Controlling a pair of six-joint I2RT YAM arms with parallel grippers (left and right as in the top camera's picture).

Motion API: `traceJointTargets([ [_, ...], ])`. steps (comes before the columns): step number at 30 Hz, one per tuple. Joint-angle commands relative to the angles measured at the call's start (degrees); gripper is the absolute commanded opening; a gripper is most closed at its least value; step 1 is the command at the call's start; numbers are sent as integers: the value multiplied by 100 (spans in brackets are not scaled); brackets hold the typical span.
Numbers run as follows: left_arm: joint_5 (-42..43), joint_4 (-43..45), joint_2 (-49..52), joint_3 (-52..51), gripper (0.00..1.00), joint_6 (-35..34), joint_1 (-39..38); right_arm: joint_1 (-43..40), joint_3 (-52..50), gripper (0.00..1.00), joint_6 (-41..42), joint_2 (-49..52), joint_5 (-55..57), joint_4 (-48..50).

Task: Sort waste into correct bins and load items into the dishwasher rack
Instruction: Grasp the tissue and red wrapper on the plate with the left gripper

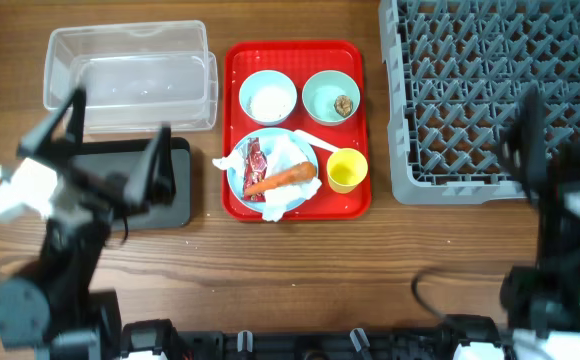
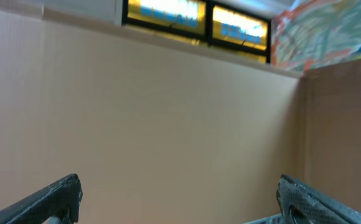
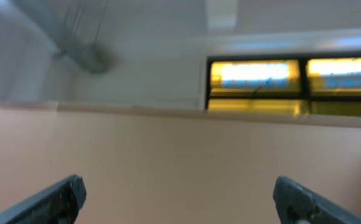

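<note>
On the red tray, a light-blue plate [image 1: 242, 176] holds a red-brown wrapper [image 1: 258, 164], an orange carrot [image 1: 282, 178] and crumpled white tissue [image 1: 292, 194]. A whitish-blue bowl [image 1: 268, 98] holds rice. A mint bowl [image 1: 331, 97] holds a brown lump [image 1: 344, 105]. A yellow cup [image 1: 347, 170] stands at the plate's right. The grey rack [image 1: 470, 100] is at the top right. The clear tub [image 1: 130, 75] and the black tray [image 1: 175, 195] are at the left. My left gripper [image 1: 110, 140] [image 2: 180, 186] is open and empty, raised over the black tray. My right gripper [image 1: 548, 140] [image 3: 180, 186] is open and empty over the rack's front.
The flat red serving tray [image 1: 232, 120] lies between the bins and the rack. Both wrist views face a beige wall and windows, with no table in them. Bare wooden tabletop [image 1: 310, 270] runs along the front.
</note>
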Motion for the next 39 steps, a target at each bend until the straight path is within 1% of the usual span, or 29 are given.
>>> traceJointTargets([
  [1,201,-317,1370,1058,100,201,15,22,1528,100,-203,1207,-1075,-1121],
  [3,291,-977,2087,1875,100,205,15,22,2570,100,-201,1880,-1515,-2304],
  [5,389,-2146,2889,2973,100,396,2,22,3722,100,-181,2498,-1770,-3783],
  [6,389,-3200,3460,3832,100,597,-59,22,4380,100,-184,2833,-1768,-4662],
  [8,291,-4903,4321,5198,100,1095,-245,22,5532,100,-192,3469,-1768,-6192],
  [9,-76,-5748,4725,5862,100,1237,-398,22,5895,100,-256,3694,-1779,-6736],
  [11,-1110,-6951,5313,6872,100,1296,-748,63,6483,100,-647,4074,-1886,-7737],
  [13,-1788,-7770,5731,7554,100,1552,-1121,153,6819,100,-826,4363,-1873,-8448],
  [15,-2455,-8452,6085,8017,100,1550,-1521,289,6850,100,-942,4564,-1867,-8939],
  [16,-2603,-8675,6177,8043,100,1547,-1650,358,6850,100,-942,4666,-1851,-9197],
  [17,-2614,-9092,6347,8043,100,1447,-1759,468,6850,100,-940,4854,-1744,-9606],
  [19,-2573,-9453,6509,8041,100,1300,-1770,614,6850,100,-931,5082,-1580,-10098],
  [22,-2138,-10163,6964,8021,100,1303,-1784,1047,6848,100,-935,5589,-1526,-11038],
  [25,-1790,-10596,7326,7971,100,1305,-1827,1419,6848,100,-931,6102,-1521,-11497],
  [28,-1038,-10891,7829,7971,100,1305,-1834,1663,6839,100,-920,6734,-1537,-11875],
  [32,-529,-10898,8074,7971,100,1305,-1834,1705,6839,100,-944,7287,-1685,-11864],
  [34,-374,-10749,8083,7971,100,1307,-1836,1703,6839,100,-992,7350,-2000,-11827],
  [37,-140,-10520,8083,7971,100,1307,-1834,1644,6841,100,-911,7318,-2004,-11683],
  [39,-127,-10459,8083,7971,100,1311,-1834,1550,6841,100,-914,7261,-2004,-11718],
])
